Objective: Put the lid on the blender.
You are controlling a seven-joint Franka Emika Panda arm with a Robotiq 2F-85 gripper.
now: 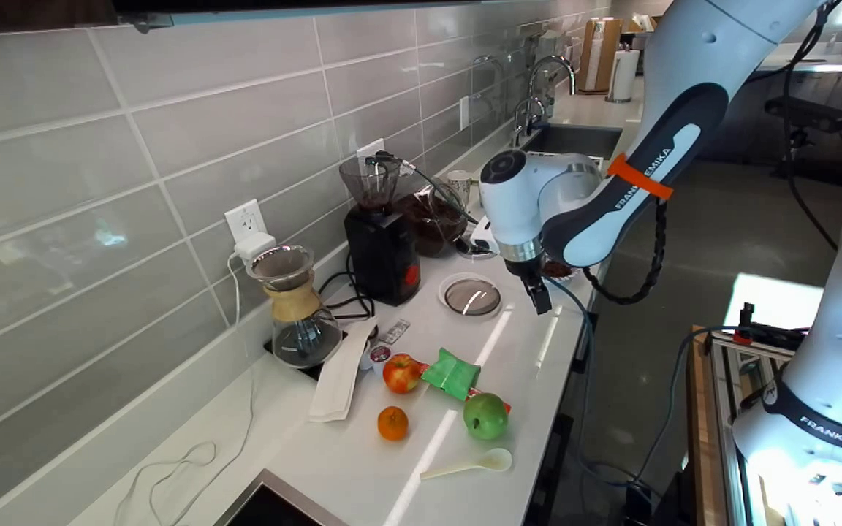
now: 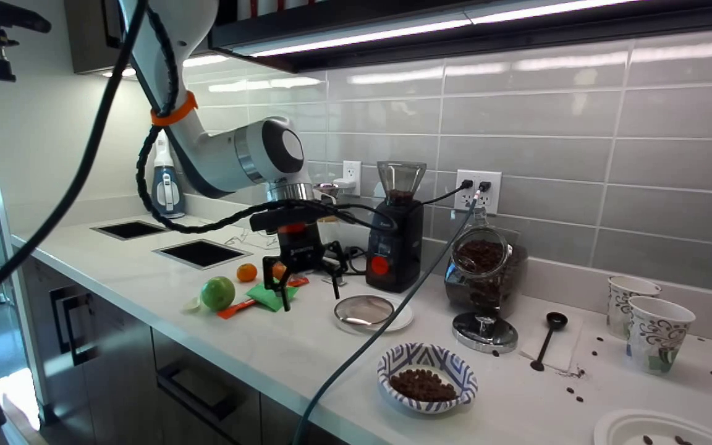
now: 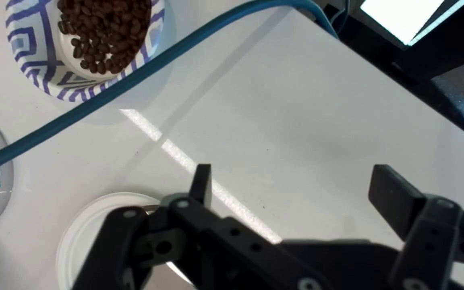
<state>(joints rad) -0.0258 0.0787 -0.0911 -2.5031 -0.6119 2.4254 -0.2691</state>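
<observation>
Aloft near the lid (image 1: 472, 297), the bent arm (image 1: 677, 73) points its gripper (image 3: 297, 190) down, spread wide and empty.

Grey round flat lid (image 2: 364, 310) on white round plate (image 2: 404, 317). In an exterior view: plate right of black blender (image 1: 383, 252) with clear jar (image 1: 368, 183) on top; wood-collared glass carafe (image 1: 295, 305) left of blender. Before plate: green crinkled packet (image 1: 452, 374); round red-yellow apple (image 1: 401, 373) left of packet, round green fruit (image 1: 486, 416) before packet, round orange (image 1: 392, 423) before apple. In an exterior view: tilted clear glass jar (image 2: 491, 272) right of blender; blue-and-white patterned bowl (image 2: 453, 364) front-left of glass jar, holding brown beans (image 2: 424, 385); two white patterned paper cups (image 2: 659, 337) far right.
</observation>
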